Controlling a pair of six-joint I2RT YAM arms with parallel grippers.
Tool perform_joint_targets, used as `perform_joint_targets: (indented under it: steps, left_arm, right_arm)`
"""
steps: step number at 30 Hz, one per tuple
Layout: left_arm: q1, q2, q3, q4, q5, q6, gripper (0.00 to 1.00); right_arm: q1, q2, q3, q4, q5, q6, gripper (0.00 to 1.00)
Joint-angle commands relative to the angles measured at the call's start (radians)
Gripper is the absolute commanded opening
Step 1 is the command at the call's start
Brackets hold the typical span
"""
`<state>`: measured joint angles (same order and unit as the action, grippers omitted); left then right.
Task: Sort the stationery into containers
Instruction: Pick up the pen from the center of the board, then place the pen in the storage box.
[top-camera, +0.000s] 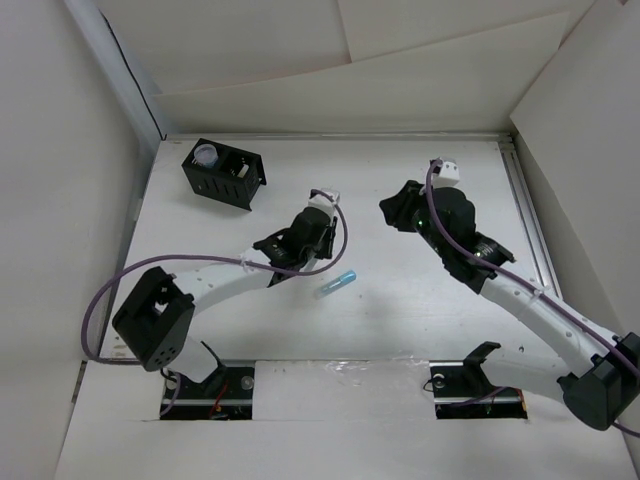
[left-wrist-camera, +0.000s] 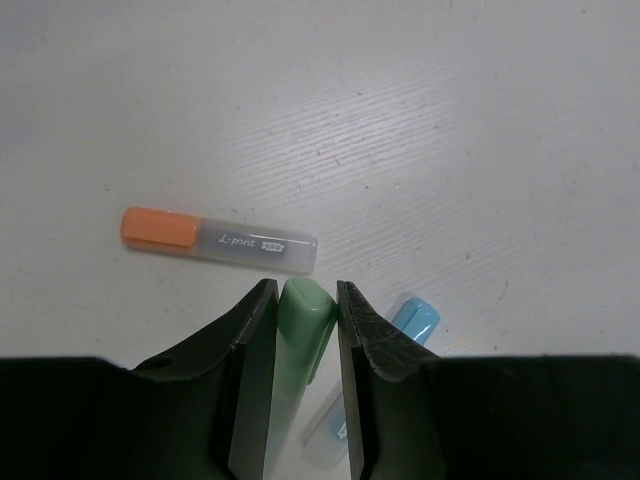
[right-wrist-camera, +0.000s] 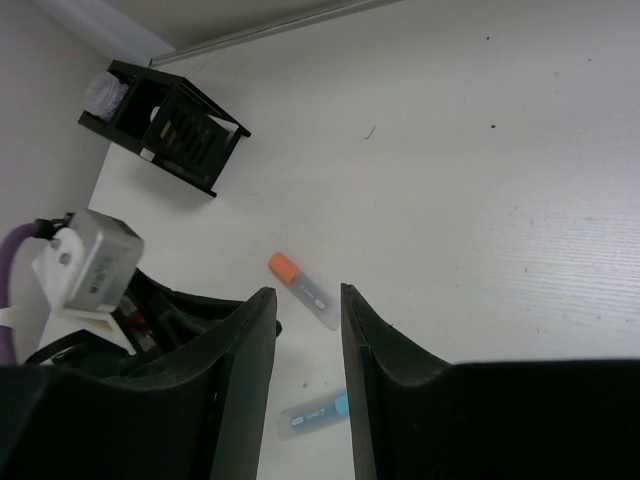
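My left gripper (left-wrist-camera: 305, 290) is shut on a green highlighter (left-wrist-camera: 303, 318), whose cap sticks out between the jaws well above the white table. An orange highlighter (left-wrist-camera: 215, 241) lies just ahead of it, and a blue highlighter (left-wrist-camera: 413, 320) lies to its right. From above, the left gripper (top-camera: 300, 250) is mid-table with the blue highlighter (top-camera: 337, 284) beside it. The black mesh organiser (top-camera: 240, 182) stands at the back left with a blue-and-white roll (top-camera: 207, 155) in one compartment. My right gripper (top-camera: 398, 210) hovers open and holds nothing; its wrist view shows the orange highlighter (right-wrist-camera: 301, 289) and blue highlighter (right-wrist-camera: 312, 412) below.
White walls enclose the table on the left, back and right. A metal rail (top-camera: 530, 230) runs along the right edge. The two arm bases sit at the near edge. The organiser (right-wrist-camera: 190, 140) also shows far left in the right wrist view.
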<state>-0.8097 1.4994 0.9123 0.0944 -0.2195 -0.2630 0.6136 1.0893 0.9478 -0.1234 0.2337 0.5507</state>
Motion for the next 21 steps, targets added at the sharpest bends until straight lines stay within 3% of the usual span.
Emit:
perform_joint_targets:
  steps: [1,11,21]
  left_arm:
    - [0.001,-0.077,0.031,-0.022,-0.070,-0.050,0.00]
    - [0.026,-0.157,0.062,-0.042,-0.205,-0.102,0.00]
    - [0.363,-0.211,0.131,0.192,-0.156,-0.205,0.00]
  right_arm:
    - [-0.008,-0.023,-0.004,0.033,-0.011,0.005,0.38]
    - [-0.008,-0.032,-0.004,0.033,-0.011,0.005,0.39]
    - [-0.017,-0.032,-0.004,0.033,-0.020,0.005,0.39]
